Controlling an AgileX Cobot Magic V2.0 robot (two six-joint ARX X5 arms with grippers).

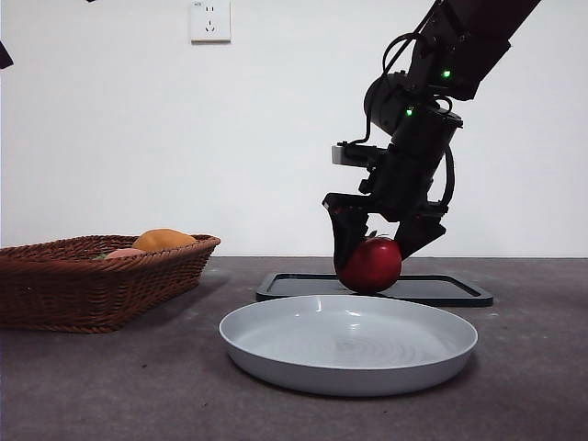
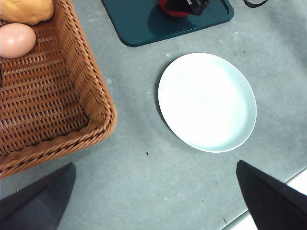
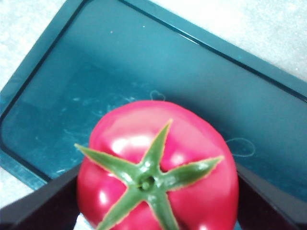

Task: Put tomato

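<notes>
The right pincer (image 1: 371, 262) reaches down from the upper right of the front view and grips the tomato (image 1: 369, 265), one black jaw pressed to each side of it. The tomato rests on the dark tray (image 1: 459, 290). In the right wrist view the tomato (image 3: 158, 177) shows its green star-shaped stem crown facing the camera, with the tray's (image 3: 192, 72) flat floor behind it.

A pale round plate (image 1: 349, 344) lies on the grey desk (image 1: 138, 386) just in front of the tray, with nothing on it. To the side stands a woven basket (image 1: 92, 289) holding an orange-yellow fruit (image 1: 163, 240) and a pale pink egg (image 2: 17, 40).

The left pincer (image 2: 153, 201) hangs above the desk near the basket and plate, its jaws spread wide apart and holding nothing.
</notes>
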